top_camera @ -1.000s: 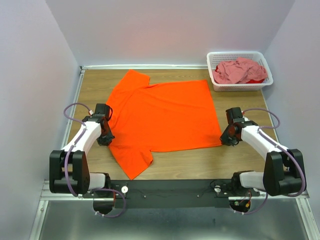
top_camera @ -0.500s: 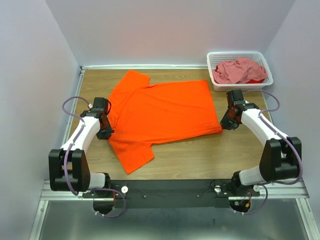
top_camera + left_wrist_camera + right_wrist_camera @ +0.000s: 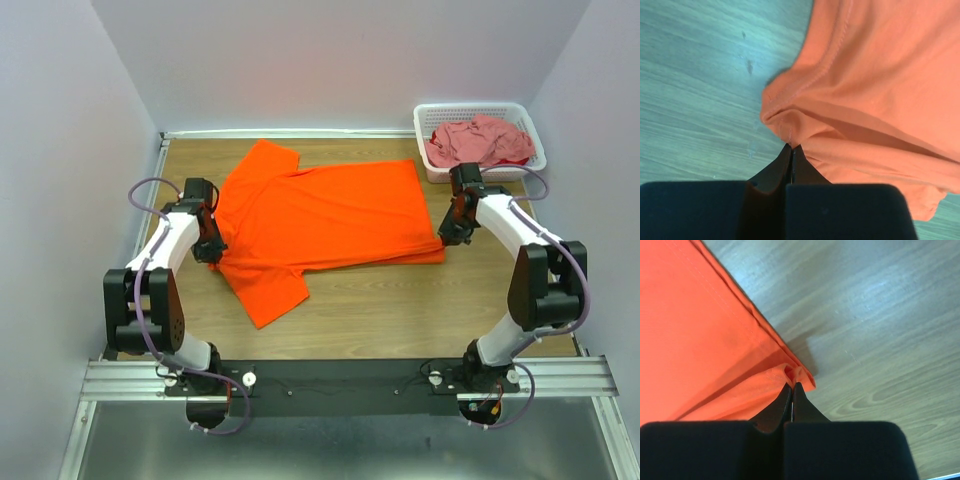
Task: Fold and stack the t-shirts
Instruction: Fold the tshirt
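We note the left jaws and right jaws, each clamped on the orange t-shirt (image 3: 330,210) near edge, now farther back than before: first fold underway.

Pale lilac walls (image 3: 330,60) box in the wooden tabletop (image 3: 400,312) on three sides; a white lattice basket (image 3: 470,106) sits at two o'clock, a metal rail (image 3: 570,378) at six.

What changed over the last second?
The left hand and right hand, shut on the near edge of the orange shirt, carried it toward the far side, starting a fold. The pink shirt and basket haven't moved.
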Motion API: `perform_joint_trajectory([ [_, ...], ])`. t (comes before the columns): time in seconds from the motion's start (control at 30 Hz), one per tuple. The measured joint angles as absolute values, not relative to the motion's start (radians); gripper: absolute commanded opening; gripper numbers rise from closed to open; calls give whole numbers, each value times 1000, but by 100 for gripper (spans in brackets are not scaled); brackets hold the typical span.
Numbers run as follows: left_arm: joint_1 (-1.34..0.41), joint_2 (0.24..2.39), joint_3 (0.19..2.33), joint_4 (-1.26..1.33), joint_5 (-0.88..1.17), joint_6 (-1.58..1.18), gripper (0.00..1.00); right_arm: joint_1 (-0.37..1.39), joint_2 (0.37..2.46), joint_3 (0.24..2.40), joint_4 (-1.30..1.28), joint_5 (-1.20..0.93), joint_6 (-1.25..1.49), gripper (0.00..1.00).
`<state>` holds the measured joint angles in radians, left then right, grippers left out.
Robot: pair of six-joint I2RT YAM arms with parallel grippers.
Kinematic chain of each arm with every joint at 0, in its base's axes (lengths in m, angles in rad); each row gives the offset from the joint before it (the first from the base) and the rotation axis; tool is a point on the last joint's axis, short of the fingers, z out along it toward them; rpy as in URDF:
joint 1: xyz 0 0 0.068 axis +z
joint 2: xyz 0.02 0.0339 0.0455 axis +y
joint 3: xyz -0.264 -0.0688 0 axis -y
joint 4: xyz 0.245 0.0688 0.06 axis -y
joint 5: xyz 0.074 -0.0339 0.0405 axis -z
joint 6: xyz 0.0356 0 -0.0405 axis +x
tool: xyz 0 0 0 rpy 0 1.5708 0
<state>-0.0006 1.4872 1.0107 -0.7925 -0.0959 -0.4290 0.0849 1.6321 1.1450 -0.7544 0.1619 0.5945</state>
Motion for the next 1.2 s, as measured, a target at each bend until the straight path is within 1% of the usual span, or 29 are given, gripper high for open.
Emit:
perform_joint_trajectory([
  [0.13,32,1520,1048,-791,-81,-414,0,85,1674,1186,-756,157,586,1],
  [0.5,46,1586,1122,-788,-61,-385,0,85,1775,1285,-757,136,559,1],
  [0.87,61,1650,1154,-760,-54,-381,0,85,1845,1353,-757,136,547,1],
  [1.2,79,1658,1168,-745,-46,-382,0,85,1879,1403,-756,135,544,1],
])
